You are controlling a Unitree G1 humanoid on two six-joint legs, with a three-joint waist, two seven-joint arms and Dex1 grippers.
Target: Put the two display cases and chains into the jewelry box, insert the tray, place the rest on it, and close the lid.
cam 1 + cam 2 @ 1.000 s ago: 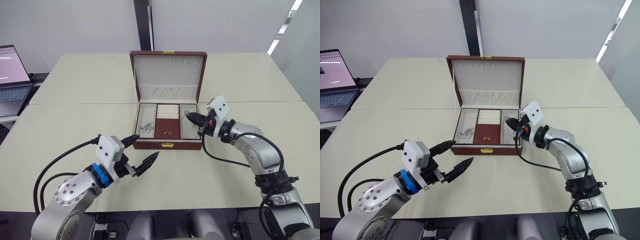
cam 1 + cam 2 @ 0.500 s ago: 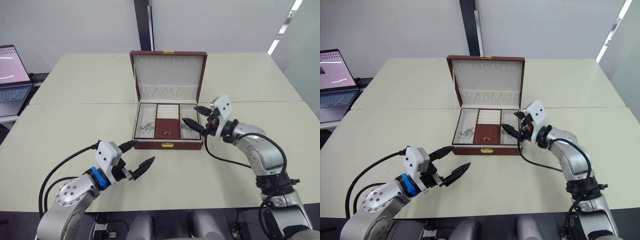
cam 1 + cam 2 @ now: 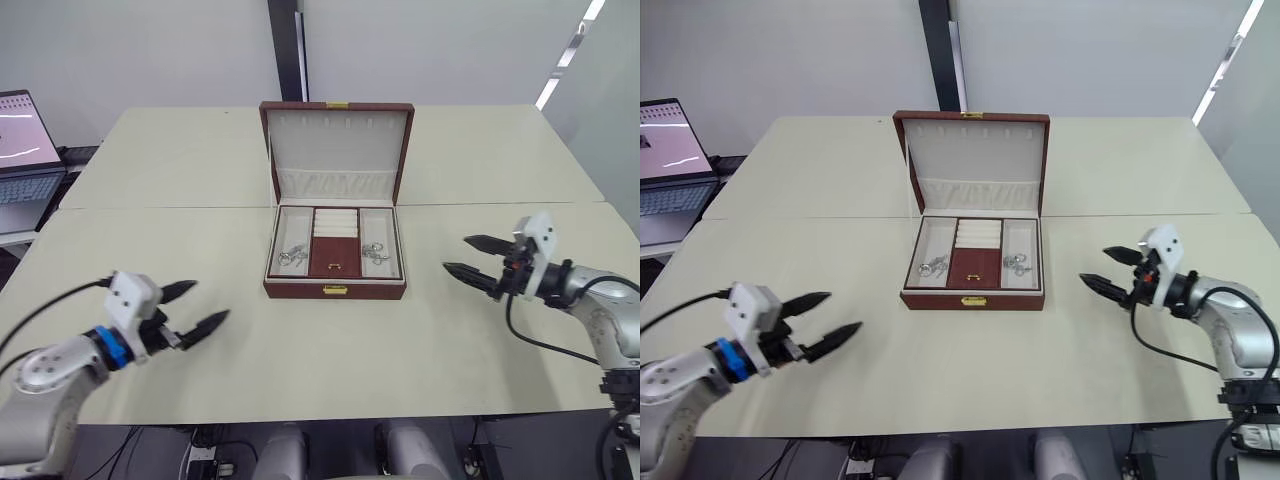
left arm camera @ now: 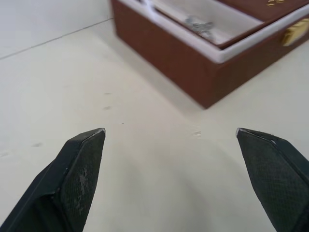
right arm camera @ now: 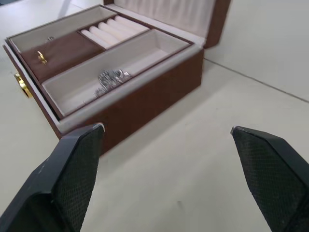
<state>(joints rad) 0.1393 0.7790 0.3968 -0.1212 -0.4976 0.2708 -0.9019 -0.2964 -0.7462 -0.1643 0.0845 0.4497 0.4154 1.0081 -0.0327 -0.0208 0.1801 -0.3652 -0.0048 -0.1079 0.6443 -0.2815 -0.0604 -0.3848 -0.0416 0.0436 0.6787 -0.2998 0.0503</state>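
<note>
On the matte table (image 3: 200,220), the rectangular reddish-brown jewelry box (image 3: 335,288) stands open.

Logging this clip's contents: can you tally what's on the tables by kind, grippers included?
Jewelry box, lid up: 1
Tray seated in the box: 1
Clusters of small silvery pieces on the tray: 2
Laptop: 1
Grippers, jaws open: 2, left and right
Total: 7

The jewelry box (image 3: 335,287) sits open between two spread-fingered end effectors, left end effector (image 3: 203,307) and right end effector (image 3: 464,256).
</note>
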